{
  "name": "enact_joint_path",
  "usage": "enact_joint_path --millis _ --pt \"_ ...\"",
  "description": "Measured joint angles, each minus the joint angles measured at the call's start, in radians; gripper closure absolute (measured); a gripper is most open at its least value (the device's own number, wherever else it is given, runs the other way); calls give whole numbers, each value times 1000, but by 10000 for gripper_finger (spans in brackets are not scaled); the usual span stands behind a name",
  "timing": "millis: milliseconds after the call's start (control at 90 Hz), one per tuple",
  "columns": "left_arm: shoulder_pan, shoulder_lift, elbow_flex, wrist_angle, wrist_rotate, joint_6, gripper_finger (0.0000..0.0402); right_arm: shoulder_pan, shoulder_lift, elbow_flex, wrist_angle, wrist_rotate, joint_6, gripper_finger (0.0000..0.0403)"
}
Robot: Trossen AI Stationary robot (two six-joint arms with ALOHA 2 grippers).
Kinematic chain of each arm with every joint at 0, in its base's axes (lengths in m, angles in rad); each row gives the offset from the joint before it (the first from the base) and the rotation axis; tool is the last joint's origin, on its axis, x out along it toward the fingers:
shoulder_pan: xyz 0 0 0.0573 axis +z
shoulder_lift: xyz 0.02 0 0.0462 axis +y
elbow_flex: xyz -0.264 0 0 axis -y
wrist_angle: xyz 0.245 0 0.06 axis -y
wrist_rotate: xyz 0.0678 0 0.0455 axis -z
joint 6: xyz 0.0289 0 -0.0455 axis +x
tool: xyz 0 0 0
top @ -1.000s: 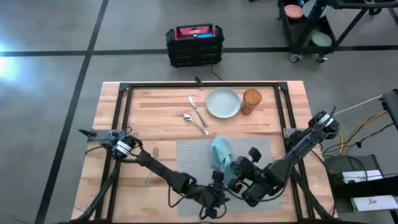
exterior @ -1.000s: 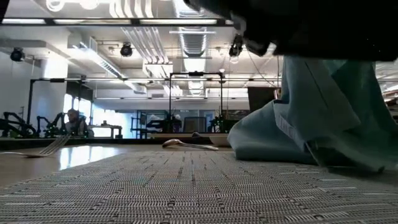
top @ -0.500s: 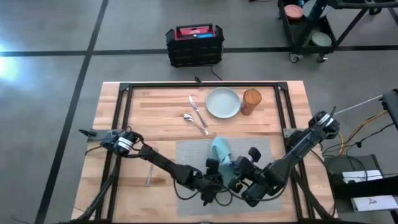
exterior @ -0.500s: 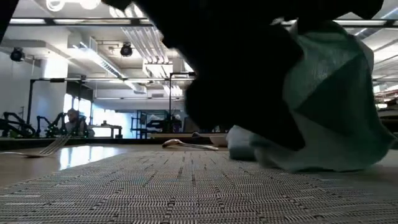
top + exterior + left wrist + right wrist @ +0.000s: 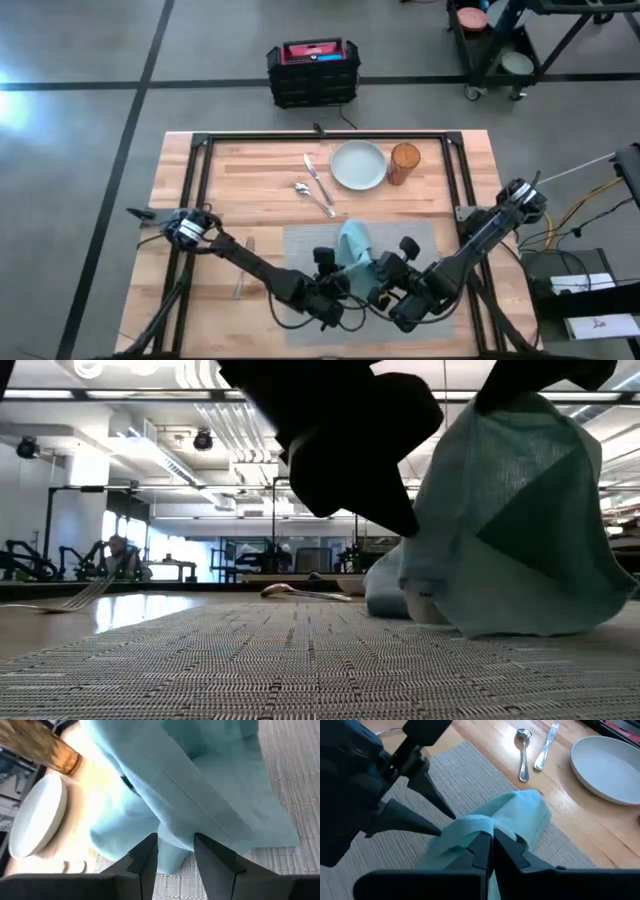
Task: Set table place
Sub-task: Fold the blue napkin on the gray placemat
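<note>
The grey placemat (image 5: 300, 245) lies on the near middle of the table (image 5: 250, 160). On it, the teal napkin (image 5: 355, 243) is bunched up like a tent (image 5: 520, 530), its lower folds resting on the mat. My right gripper (image 5: 382, 280) is shut on its raised part. My left gripper (image 5: 175, 837) is open, one finger on either side of a low fold of the napkin. Knife (image 5: 318, 178), spoon (image 5: 315, 198), plate (image 5: 358, 165) and amber glass (image 5: 404, 163) stand beyond the mat; the fork (image 5: 240, 280) lies left of it. My right gripper pinches a raised fold of the napkin (image 5: 492, 827) between its two fingers, coming slanting down from the table's near right. The cloth hangs slack below the fingers, and its lower folds (image 5: 430, 605) lie on the placemat. My left gripper's fingers flank a low fold (image 5: 172, 857); whether they touch it I cannot tell.
A black crate (image 5: 313, 72) stands on the floor beyond the far edge. The black frame (image 5: 320, 140) runs around the tabletop. Both arms reach low over the near half of the mat (image 5: 465, 775).
My left gripper has moved from the mat's near edge toward the far edge, up to the napkin, and now has a fold between its open fingers. In the low view the napkin stands more gathered and upright than before.
</note>
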Motion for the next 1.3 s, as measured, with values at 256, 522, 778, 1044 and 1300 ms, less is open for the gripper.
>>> enact_joint_path --millis 256,522,778,1044,1300 --pt "-14 -29 16 14 110 -60 288 0 0 0 1 -1 -3 403" --pt "-64 -22 20 91 175 -29 288 0 0 -1 1 -3 -8 403" --pt "-48 55 19 155 83 -58 288 0 0 -2 8 -7 -8 403" --pt "-19 63 19 154 50 -102 288 0 0 -2 13 -8 -12 403" --pt "2 64 -16 268 170 -161 284 0 0 -3 15 -8 -20 403"
